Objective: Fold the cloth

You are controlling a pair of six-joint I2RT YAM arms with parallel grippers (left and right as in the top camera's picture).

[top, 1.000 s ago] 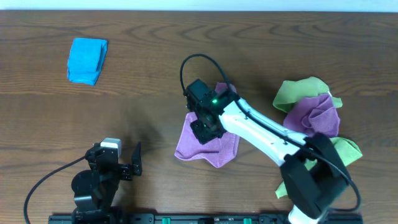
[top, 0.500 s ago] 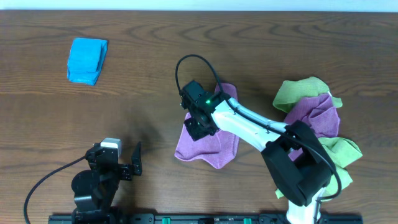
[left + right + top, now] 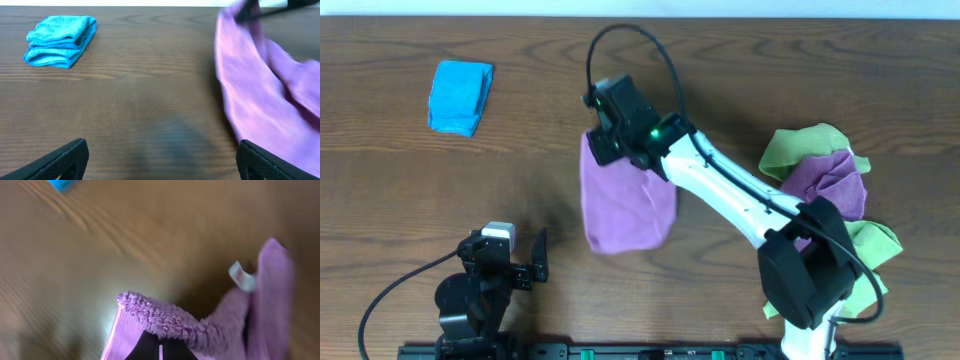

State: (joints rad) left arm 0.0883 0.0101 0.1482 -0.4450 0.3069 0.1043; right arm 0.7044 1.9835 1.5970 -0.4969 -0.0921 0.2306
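Observation:
The lilac-purple cloth [image 3: 625, 200] hangs spread from my right gripper [image 3: 603, 140], which is shut on its top edge above the middle of the table. In the right wrist view the fuzzy hem of the cloth [image 3: 200, 325] is pinched between the closed black fingers of the right gripper [image 3: 160, 347], and a small white tag [image 3: 241, 276] shows beside it. My left gripper [image 3: 506, 248] sits near the table's front left, open and holding nothing. The left wrist view has the cloth [image 3: 260, 85] draped at the right, past the open left gripper [image 3: 162, 162].
A folded bright blue cloth [image 3: 460, 96] lies at the far left, seen too in the left wrist view [image 3: 60, 40]. A heap of light green and purple cloths [image 3: 825, 185] sits at the right. The right arm stretches diagonally across the table's middle.
The right gripper closed on the cloth, then lifted and carried it up and to the left; the cloth now hangs open instead of lying crumpled. The left arm stayed put.

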